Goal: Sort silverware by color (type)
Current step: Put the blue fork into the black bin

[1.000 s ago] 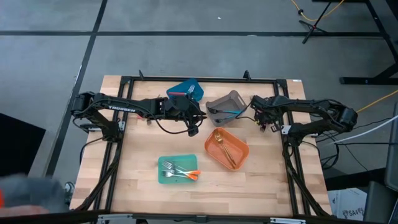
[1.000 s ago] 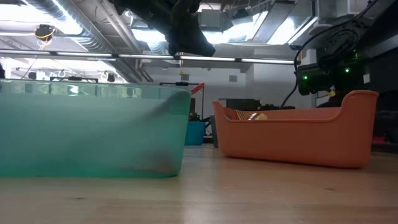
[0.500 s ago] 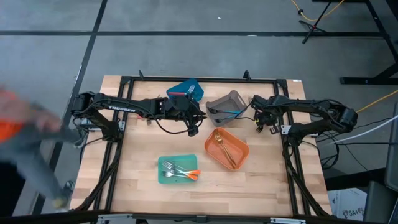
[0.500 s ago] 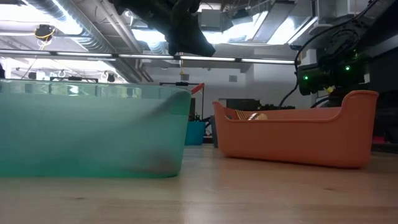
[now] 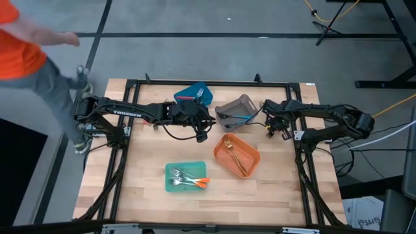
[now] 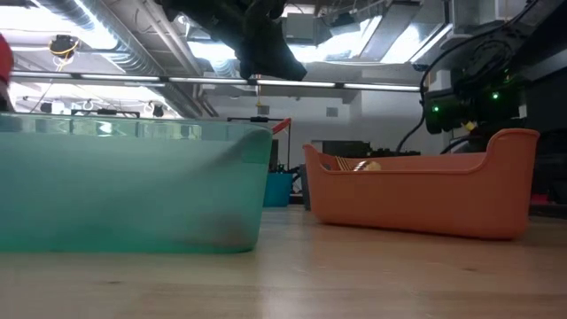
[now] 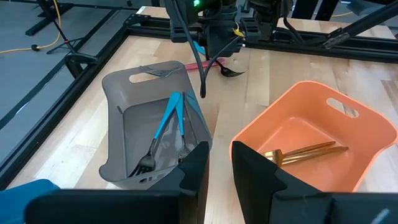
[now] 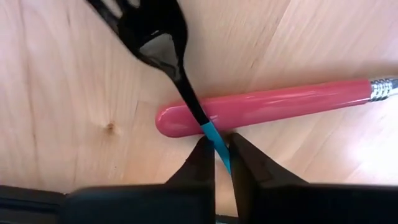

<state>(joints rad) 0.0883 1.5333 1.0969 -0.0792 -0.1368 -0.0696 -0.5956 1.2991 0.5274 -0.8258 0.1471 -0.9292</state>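
My right gripper (image 8: 219, 146) points down at the table's far right (image 5: 276, 128), shut on a fork with a blue handle and dark tines (image 8: 155, 31). A pink-handled utensil (image 8: 267, 104) lies flat on the wood beneath it. My left gripper (image 7: 219, 168) hangs over the table's middle (image 5: 203, 132), narrowly open and holding nothing. Blue-handled forks (image 7: 171, 121) lie in the grey bin (image 5: 235, 110). Gold pieces (image 5: 235, 153) lie in the orange bin (image 5: 255, 156). Orange-handled forks (image 5: 195, 181) lie in the teal bin (image 5: 170, 185). My right gripper pinches the fork's blue handle (image 8: 211, 134) between its two fingers, close to where it meets the dark neck. The fingers come from above. The fork slants away from them across the pink handle; whether its tines rest on the wood I cannot tell.
A blue bin (image 5: 195, 93) stands at the far edge beside the grey one. One fork (image 7: 155, 73) lies on the grey bin's rim. A person in an orange top (image 5: 26, 45) stands at the table's far left corner. Bare wood lies at the near left and near right.
A person in an orange top has come along the table's left side up to its far left corner. Both arms and the bins stand where they were.
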